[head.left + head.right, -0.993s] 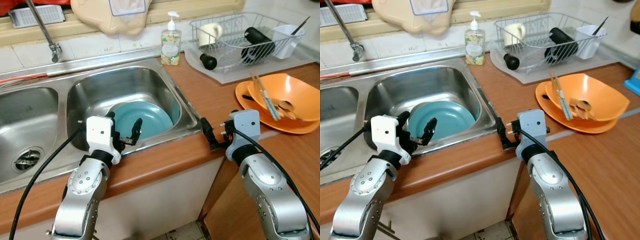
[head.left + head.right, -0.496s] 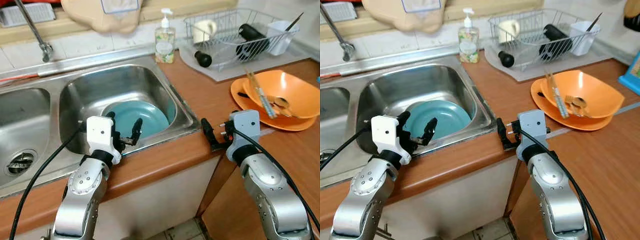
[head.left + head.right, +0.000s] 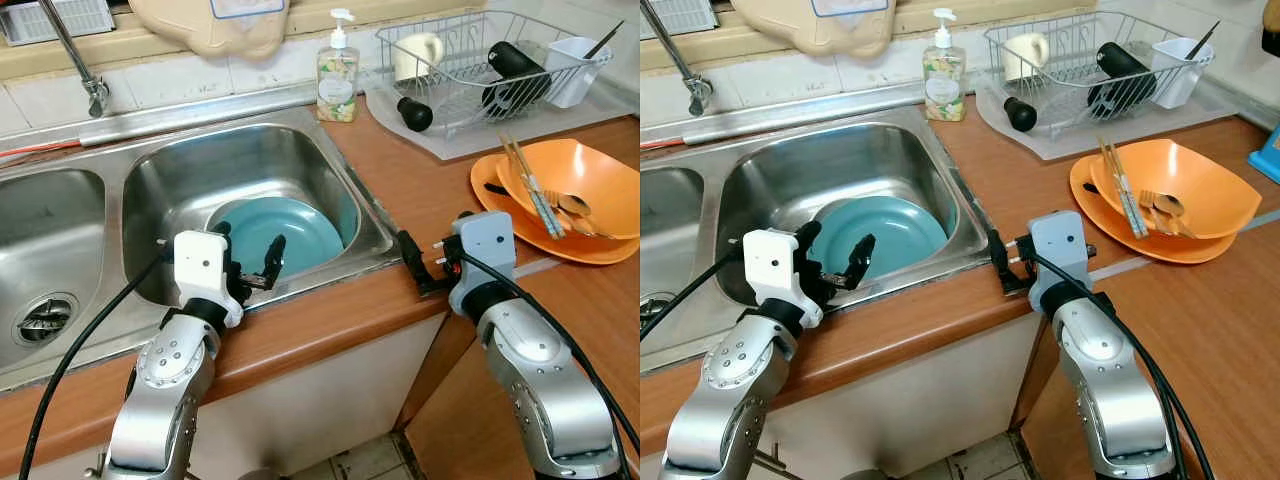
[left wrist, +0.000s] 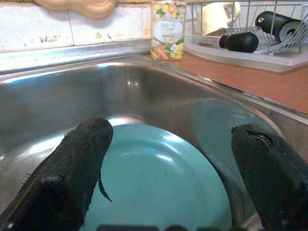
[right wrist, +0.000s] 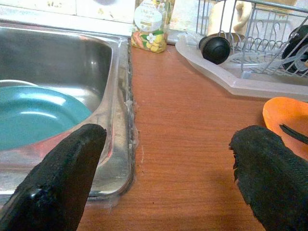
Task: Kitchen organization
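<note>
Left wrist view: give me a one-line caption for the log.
Open left gripper poised over the teal plate lying in the steel sink, soap bottle behind.

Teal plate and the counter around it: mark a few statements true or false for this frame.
1. The teal plate lies in the sink basin. True.
2. The left tool grips the plate. False: it is open, empty, near the basin's front rim.
3. The soap bottle lies in the dish rack. False: it stands upright on the counter beside the rack.
4. Chopsticks rest in the orange bowl. True.
5. The right tool is open over the counter edge. True.
</note>
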You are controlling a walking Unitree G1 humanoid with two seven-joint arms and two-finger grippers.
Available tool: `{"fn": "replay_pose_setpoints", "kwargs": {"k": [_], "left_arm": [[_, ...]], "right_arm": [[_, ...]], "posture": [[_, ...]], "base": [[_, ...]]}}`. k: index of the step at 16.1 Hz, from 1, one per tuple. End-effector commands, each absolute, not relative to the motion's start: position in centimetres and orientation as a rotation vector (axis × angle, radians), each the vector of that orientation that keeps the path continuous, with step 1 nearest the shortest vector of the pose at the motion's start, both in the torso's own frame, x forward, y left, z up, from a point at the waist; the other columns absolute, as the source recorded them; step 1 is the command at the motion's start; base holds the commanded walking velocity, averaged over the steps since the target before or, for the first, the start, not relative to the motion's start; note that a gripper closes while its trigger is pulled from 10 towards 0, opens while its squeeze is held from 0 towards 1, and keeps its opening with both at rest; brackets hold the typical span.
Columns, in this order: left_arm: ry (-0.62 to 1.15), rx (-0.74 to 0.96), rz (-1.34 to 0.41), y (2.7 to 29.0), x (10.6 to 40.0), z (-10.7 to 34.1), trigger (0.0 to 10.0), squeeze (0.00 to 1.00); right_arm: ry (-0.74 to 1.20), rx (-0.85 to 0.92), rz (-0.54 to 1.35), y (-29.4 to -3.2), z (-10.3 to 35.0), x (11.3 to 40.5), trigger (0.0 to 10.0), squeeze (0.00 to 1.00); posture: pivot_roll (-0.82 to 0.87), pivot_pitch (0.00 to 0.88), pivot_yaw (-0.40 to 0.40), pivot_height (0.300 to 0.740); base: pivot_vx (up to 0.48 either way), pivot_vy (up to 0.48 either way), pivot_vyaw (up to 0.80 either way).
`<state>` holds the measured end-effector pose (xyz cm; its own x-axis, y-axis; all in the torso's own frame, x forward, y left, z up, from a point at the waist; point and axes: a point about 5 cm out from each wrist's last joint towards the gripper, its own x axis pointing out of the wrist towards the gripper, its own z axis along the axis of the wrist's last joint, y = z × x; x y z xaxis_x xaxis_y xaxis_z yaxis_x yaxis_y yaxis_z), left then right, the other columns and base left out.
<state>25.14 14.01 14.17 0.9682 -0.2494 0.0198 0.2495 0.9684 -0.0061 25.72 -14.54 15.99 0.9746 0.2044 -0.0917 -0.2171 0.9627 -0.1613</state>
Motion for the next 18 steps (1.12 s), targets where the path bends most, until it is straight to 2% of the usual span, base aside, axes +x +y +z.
{"fn": "replay_pose_setpoints", "kwargs": {"k": [1, 3, 5, 6, 12, 14, 15, 16, 17, 18], "left_arm": [[-0.019, 0.001, -0.259, 14.1, 25.3, 14.2, 10.0, 0.53], [-0.016, -0.001, -0.265, 14.2, 25.2, 14.1, 10.0, 0.54], [-0.002, -0.035, -0.305, 13.9, 25.1, 14.0, 10.0, 0.78], [-0.002, -0.045, -0.321, 13.8, 25.1, 14.2, 10.0, 1.00], [-0.040, -0.019, -0.393, 13.7, 25.3, 14.7, 10.0, 1.00], [-0.038, 0.036, -0.461, 13.6, 25.8, 14.9, 10.0, 1.00], [-0.043, 0.041, -0.487, 13.3, 25.9, 15.1, 10.0, 1.00], [-0.042, 0.046, -0.510, 13.2, 25.8, 15.3, 10.0, 1.00], [-0.038, 0.054, -0.540, 13.0, 25.7, 15.3, 10.0, 1.00], [-0.035, 0.060, -0.561, 12.9, 25.7, 15.3, 10.0, 1.00]], "right_arm": [[0.077, -0.177, 0.218, -14.4, 16.0, 25.9, 10.0, 1.00], [0.071, -0.176, 0.221, -14.3, 16.2, 26.1, 10.0, 1.00], [0.095, -0.183, 0.188, -14.5, 15.8, 26.2, 10.0, 1.00], [0.099, -0.178, 0.176, -14.6, 15.9, 26.4, 10.0, 1.00], [0.118, -0.195, 0.133, -15.0, 16.6, 27.8, 10.0, 1.00], [0.185, -0.233, 0.095, -15.4, 16.5, 29.6, 10.0, 1.00], [0.214, -0.246, 0.078, -15.7, 16.5, 30.2, 10.0, 0.97], [0.224, -0.243, 0.077, -15.8, 16.6, 30.6, 10.0, 0.56], [0.247, -0.237, 0.074, -15.9, 16.6, 31.1, 10.0, 0.00], [0.265, -0.234, 0.071, -16.0, 16.6, 31.4, 10.0, 0.00]], "posture": [[-0.03, 0.000, 0.056, 0.740], [-0.03, 0.000, 0.057, 0.740], [-0.03, 0.000, 0.056, 0.740], [-0.03, 0.000, 0.056, 0.740], [-0.03, 0.000, 0.059, 0.740], [-0.03, 0.000, 0.069, 0.740], [-0.02, 0.000, 0.067, 0.740], [-0.02, 0.000, 0.067, 0.740], [-0.02, 0.000, 0.066, 0.740], [-0.02, 0.000, 0.066, 0.740]], "base": [[0.000, 0.000, 0.00], [0.000, 0.000, 0.00], [0.000, 0.000, 0.00], [0.000, 0.000, 0.00], [0.000, 0.000, 0.00], [0.000, 0.000, 0.00], [0.000, 0.000, 0.00], [0.000, 0.000, 0.00], [0.000, 0.000, 0.00], [0.000, 0.000, 0.00]]}}
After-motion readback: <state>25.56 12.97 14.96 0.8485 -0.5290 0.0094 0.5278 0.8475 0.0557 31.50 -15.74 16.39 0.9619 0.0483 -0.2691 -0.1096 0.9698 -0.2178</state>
